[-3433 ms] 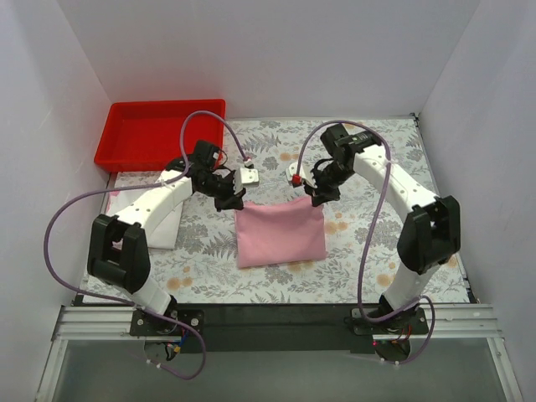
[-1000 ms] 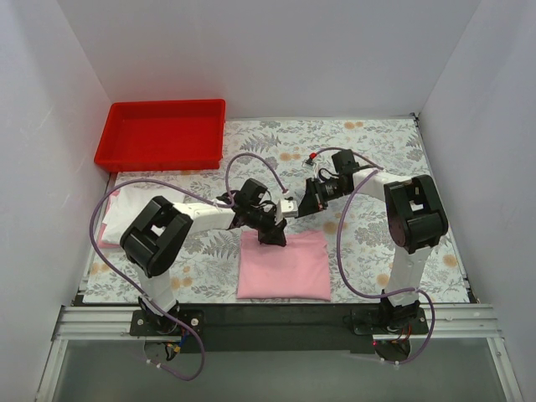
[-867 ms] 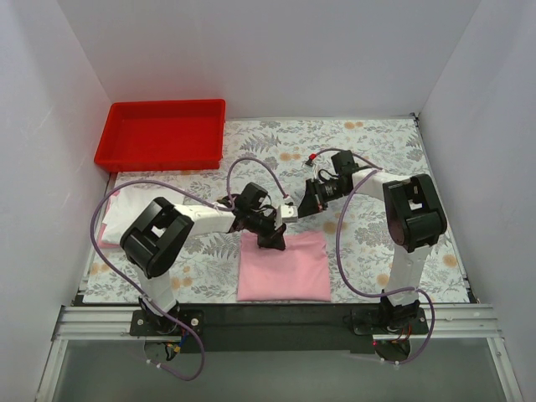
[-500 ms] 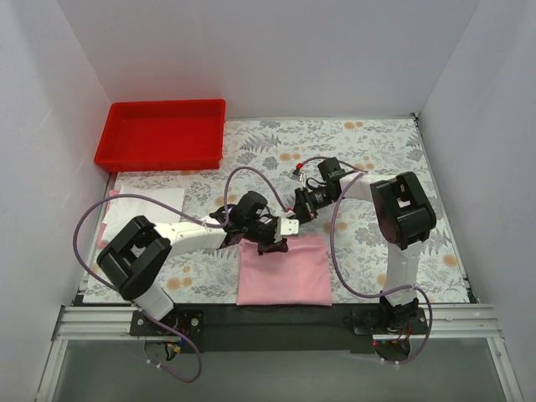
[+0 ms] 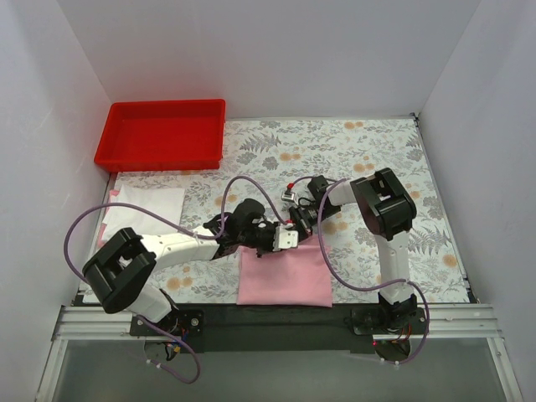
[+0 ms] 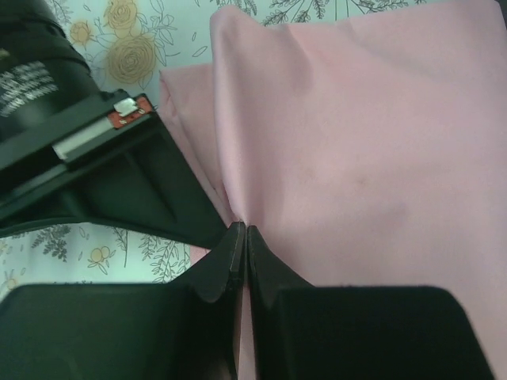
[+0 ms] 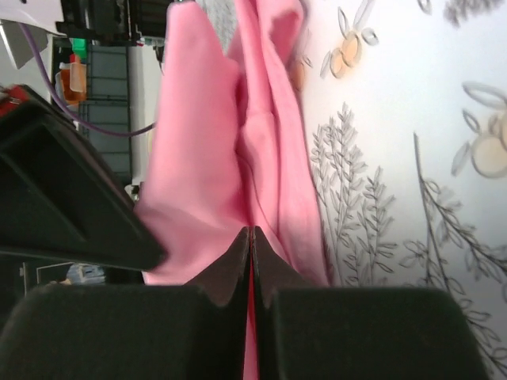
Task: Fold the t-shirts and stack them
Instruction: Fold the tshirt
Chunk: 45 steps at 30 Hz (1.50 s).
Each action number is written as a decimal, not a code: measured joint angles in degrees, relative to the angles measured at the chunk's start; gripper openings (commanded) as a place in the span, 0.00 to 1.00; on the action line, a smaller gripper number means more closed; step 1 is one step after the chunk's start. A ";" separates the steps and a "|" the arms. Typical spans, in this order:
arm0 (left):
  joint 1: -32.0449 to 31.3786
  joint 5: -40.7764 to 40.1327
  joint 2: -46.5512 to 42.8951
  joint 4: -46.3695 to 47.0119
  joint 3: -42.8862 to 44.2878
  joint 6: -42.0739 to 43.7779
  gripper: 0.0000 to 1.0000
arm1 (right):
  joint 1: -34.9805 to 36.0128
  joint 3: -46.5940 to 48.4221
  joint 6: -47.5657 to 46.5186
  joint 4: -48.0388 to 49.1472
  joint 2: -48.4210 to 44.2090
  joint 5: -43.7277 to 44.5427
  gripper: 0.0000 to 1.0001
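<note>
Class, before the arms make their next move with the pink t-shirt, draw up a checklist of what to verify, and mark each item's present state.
1. Grip of the left tool on the pink t-shirt: ok, shut on it.
2. Grip of the right tool on the same shirt: ok, shut on it.
3. Tools spaced wide along the shirt's far edge: not ok, they sit close together.
4. Cloth smooth at the grips: not ok, it is bunched into folds there.
5. How many layers each tool pinches: cannot tell.
6. Stack spot: the white t-shirt on the left lies folded flat with nothing on top: ok.
</note>
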 measured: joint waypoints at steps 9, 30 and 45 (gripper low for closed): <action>-1.11 -2.40 -3.23 3.19 -1.86 2.95 0.00 | -0.13 1.57 -7.08 -6.51 3.23 -1.36 0.05; -1.11 -8.44 -3.39 9.11 -2.05 6.78 0.00 | -0.17 1.75 -13.31 -9.35 3.28 -1.66 0.05; -1.09 -11.96 -3.52 13.29 -3.80 9.20 0.00 | -0.17 1.75 -14.19 -9.75 3.28 -1.53 0.06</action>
